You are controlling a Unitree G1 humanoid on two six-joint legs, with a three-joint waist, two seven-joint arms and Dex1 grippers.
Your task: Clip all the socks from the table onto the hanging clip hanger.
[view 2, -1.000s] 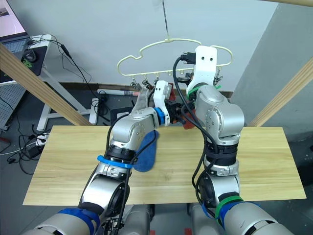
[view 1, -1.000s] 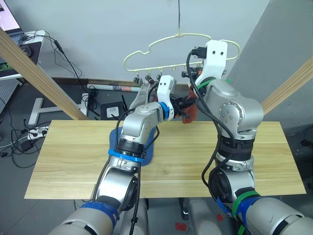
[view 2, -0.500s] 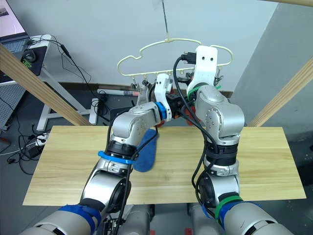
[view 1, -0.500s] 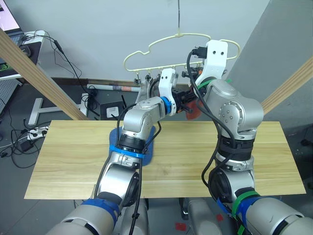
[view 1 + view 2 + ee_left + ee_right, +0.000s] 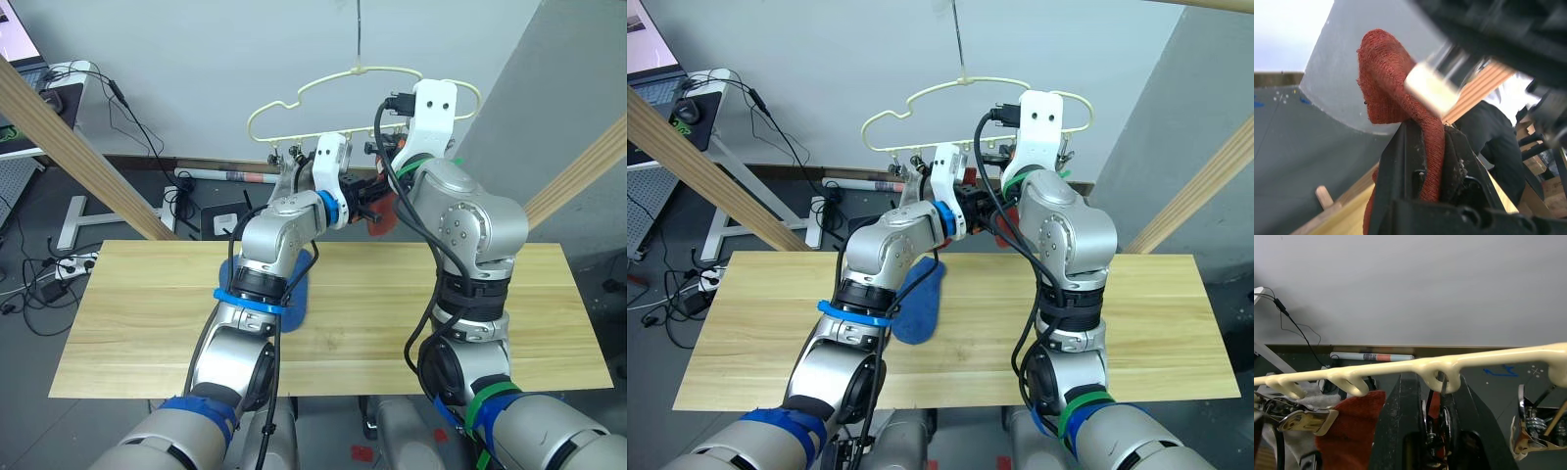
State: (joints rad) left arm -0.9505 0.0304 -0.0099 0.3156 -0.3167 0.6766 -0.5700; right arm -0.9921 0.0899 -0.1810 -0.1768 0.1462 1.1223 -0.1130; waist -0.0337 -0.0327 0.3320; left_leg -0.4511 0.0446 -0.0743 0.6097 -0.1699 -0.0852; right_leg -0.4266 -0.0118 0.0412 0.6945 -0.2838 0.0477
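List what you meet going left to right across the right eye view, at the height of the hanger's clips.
Slanted wooden beam → grey sock hanging from the clip hanger → left gripper holding a rust-red sock → right gripper at a clip → second slanted beam.

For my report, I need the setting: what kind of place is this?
Probably a lab or workshop, not a home: cables and a power strip on the floor, a desk with a monitor, and a clip hanger over a plain wooden table.
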